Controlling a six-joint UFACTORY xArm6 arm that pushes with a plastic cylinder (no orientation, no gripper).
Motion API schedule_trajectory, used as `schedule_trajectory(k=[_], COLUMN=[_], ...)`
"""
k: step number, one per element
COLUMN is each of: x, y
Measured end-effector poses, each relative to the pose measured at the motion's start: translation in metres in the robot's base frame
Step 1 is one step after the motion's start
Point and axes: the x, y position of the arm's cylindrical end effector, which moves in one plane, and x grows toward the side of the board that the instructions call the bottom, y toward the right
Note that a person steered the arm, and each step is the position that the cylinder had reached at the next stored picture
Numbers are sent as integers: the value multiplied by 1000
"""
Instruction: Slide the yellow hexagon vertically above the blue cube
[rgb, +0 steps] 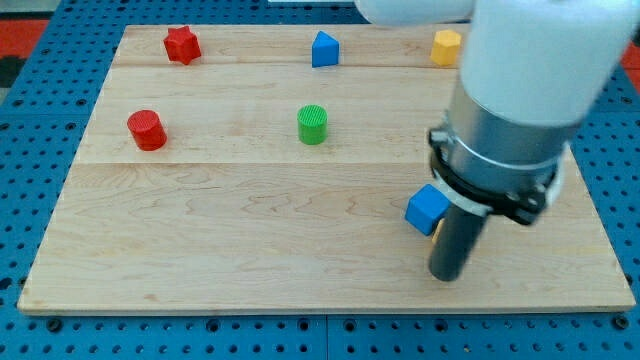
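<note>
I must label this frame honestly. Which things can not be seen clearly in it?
- Yellow hexagon: its right side is hidden by the arm in the camera view.
- Blue cube: right part covered by the rod.
- My tip: whether it touches the cube cannot be told.

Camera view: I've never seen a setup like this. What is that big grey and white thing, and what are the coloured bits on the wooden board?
The big grey and white shape is a robot arm. It has no gripper, only a dark rod. My tip is the rod's lower end, which slides on the wooden board and pushes blocks; nothing is held.

There is one camera looking down at the board, mounted somewhere not on record.

My tip sits just right of and below the blue cube. At the view's top lie a red star-like block, a blue pointed block and the yellow hexagon. Mid-board stand a red cylinder and a green cylinder.
</note>
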Motion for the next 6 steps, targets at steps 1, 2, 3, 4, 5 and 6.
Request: schedule_trajectory(k=[1,2,3,4,5,6], x=[-9,-96,-203,-303,-370,-385], y=[109,133,132,133,87,9])
